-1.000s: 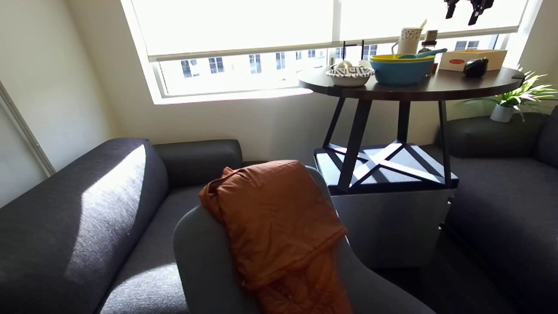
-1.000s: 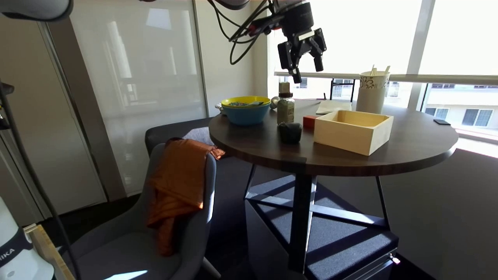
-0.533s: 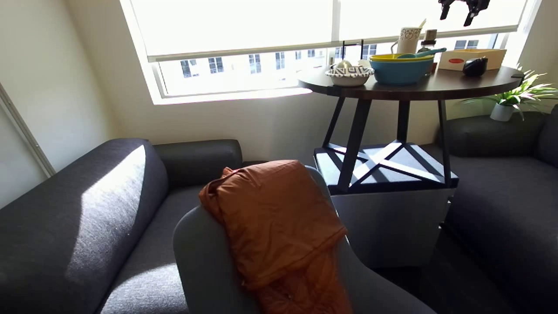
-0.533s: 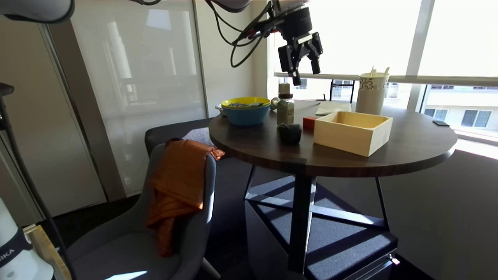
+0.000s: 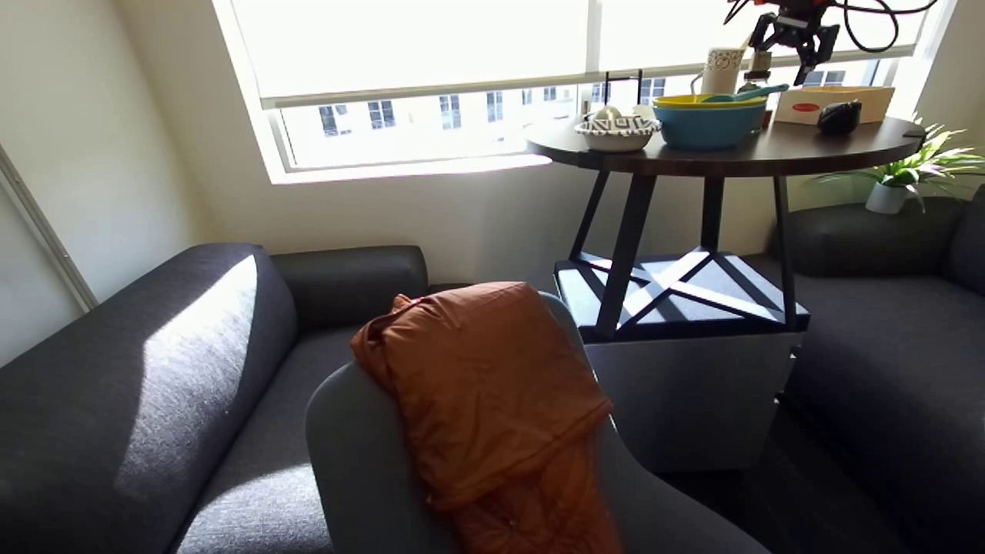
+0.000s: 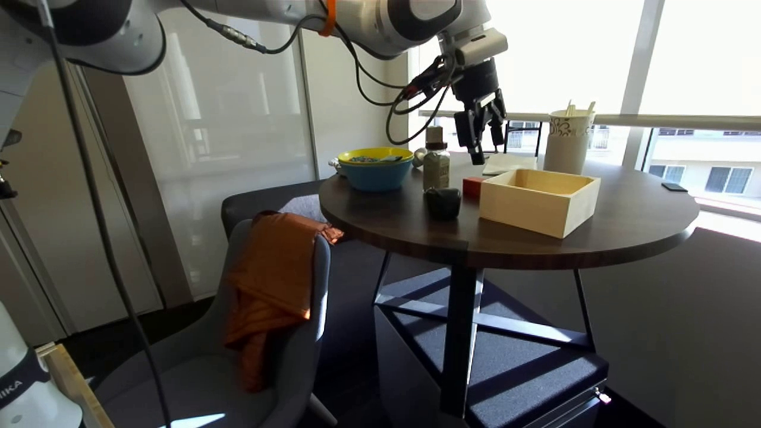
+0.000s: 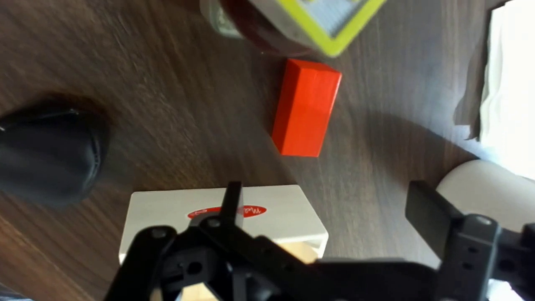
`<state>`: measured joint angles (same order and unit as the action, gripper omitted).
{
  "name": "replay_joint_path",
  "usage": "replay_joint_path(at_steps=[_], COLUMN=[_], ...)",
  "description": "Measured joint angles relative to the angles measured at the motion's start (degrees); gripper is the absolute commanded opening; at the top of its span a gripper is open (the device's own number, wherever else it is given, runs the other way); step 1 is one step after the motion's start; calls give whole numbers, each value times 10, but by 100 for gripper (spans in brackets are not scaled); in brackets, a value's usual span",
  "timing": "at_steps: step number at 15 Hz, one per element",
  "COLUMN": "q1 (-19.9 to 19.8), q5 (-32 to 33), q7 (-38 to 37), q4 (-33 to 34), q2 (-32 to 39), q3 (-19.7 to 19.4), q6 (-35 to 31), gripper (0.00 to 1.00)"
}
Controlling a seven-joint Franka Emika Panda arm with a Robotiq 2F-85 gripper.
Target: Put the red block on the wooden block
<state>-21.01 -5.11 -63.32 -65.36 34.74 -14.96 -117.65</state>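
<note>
While the fingers (image 7: 431, 217) are standing spread wide, the gripper (image 6: 487, 152) is hanging above the table (image 6: 642, 208), pointing downward. The arm (image 6: 362, 24) is spanning the top of an exterior view, a cable (image 6: 235, 35) running alongside.

Red block (image 7: 307, 110): is lying on the table, lower than the fingers and apart from them, between the bottle (image 6: 437, 171) and the box (image 6: 517, 208).

Box: pale wood, open-topped; is standing with a strip of table showing between it and the red block. Its wall on that side is bearing a red label (image 7: 254, 210).

Bottle: is standing upright near one end of the red block.

Black object (image 6: 443, 204): is lying near the bottle and the box, its kind unclear.

Cup (image 6: 566, 148): white, scroll-patterned; is standing near the box and holding pale sticks (image 6: 570, 109).

White sheets (image 6: 510, 163): are lying flat near the cup.

Blue bowl (image 5: 708, 129): is holding a yellow bowl (image 5: 685, 101), a blue utensil (image 5: 758, 94) resting across the rim.

Patterned bowl (image 5: 619, 141): is standing near the blue bowl.

Chair (image 5: 358, 438): grey; is standing near the table in both exterior views, an orange cloth (image 5: 500, 385) draping over its back.

Plant (image 5: 919, 165): is standing by the sofa (image 5: 869, 238).

Blind (image 5: 423, 46): is covering the upper window (image 5: 415, 146).
</note>
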Motion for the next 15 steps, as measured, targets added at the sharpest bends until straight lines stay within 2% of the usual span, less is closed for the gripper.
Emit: replay_joint_path(at_steps=[8, 15], q1=[-10, -29], q5=[-1, -9], q7=[51, 61], q4=[103, 172], q2=[78, 120], q3=[5, 19], q6=[92, 171], gripper=[100, 99])
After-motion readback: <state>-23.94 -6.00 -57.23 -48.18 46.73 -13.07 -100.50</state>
